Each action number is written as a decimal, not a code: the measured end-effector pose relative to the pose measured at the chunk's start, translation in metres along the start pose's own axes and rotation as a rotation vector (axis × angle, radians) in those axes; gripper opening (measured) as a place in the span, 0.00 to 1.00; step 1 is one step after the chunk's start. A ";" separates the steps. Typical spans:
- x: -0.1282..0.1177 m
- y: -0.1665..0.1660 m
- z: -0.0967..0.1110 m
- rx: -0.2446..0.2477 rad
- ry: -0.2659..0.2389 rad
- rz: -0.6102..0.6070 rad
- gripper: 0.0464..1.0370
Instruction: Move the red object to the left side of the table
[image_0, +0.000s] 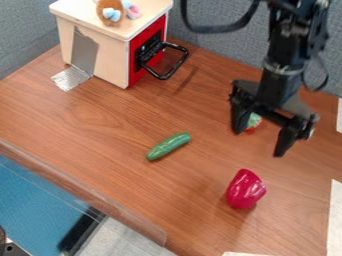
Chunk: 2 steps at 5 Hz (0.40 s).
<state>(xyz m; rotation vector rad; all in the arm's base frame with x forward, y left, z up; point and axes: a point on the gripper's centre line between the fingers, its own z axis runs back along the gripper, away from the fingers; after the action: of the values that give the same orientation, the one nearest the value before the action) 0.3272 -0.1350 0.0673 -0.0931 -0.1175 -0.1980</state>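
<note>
Where the brown wood-grained table (100, 125) stretches toward the lower right of the camera view, I can see a red pepper (245, 190) lying on it, its crimson skin smooth and shiny, plump and rounded with shallow folds catching the light. Its long axis runs roughly up and down the view, leaning a little, with the narrower end pointing up the view, toward the arm's side of the table, and the fuller end pointing down; which end bears the stem I can't tell from here. Above the pepper, and apart from it, hangs the gripper (258, 143), all matte black and angular, its two fingers spread wide with a good gap between them. Next to one of those fingers sits a small red thing (250, 131) with a pale green top, partly hidden. Over to the left of the pepper lies a green cucumber (168, 146), slender, glossy and slightly bumpy, set on a slant. Farther back there's a boxy toy oven (97, 52) of pale wood with a bright red front and a looping black handle, and crinkly silver tape (71, 78) runs from its side onto the table. Grey, fabric-textured panels (224, 50) stand behind it all.
</note>
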 end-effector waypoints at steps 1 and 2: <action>-0.014 -0.020 -0.012 0.008 0.025 -0.060 0.96; -0.023 -0.019 -0.034 0.057 0.070 -0.081 0.96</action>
<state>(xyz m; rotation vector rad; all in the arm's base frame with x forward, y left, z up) 0.3050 -0.1526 0.0321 -0.0241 -0.0569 -0.2785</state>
